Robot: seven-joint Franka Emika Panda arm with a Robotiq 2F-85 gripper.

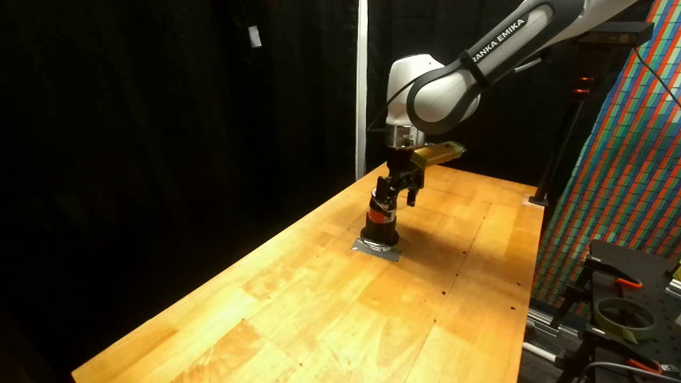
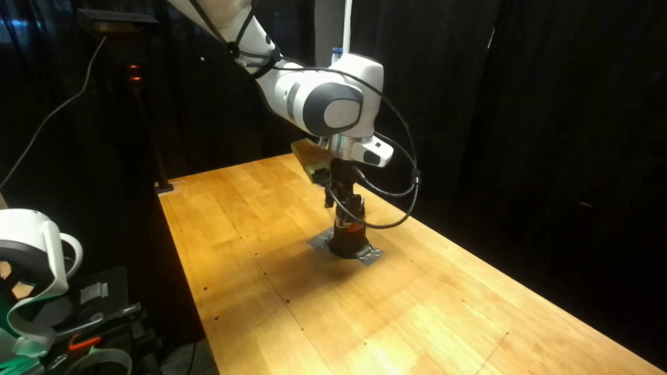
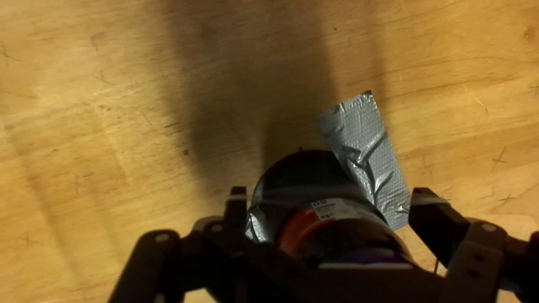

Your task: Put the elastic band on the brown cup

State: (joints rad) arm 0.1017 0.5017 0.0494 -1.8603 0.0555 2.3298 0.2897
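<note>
Wrist view: gripper (image 3: pixel 330 206) wide, cup (image 3: pixel 324 219) between its fingers (image 3: pixel 436 223). In an exterior view, it stands on the table (image 1: pixel 340 319), a finger overlapping its top. In an exterior view, a cable (image 2: pixel 385 226) crosses before it; finger contact is unclear.

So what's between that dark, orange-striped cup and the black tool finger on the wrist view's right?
In the wrist view, a silver tape strip lies between the cup and finger.
</note>
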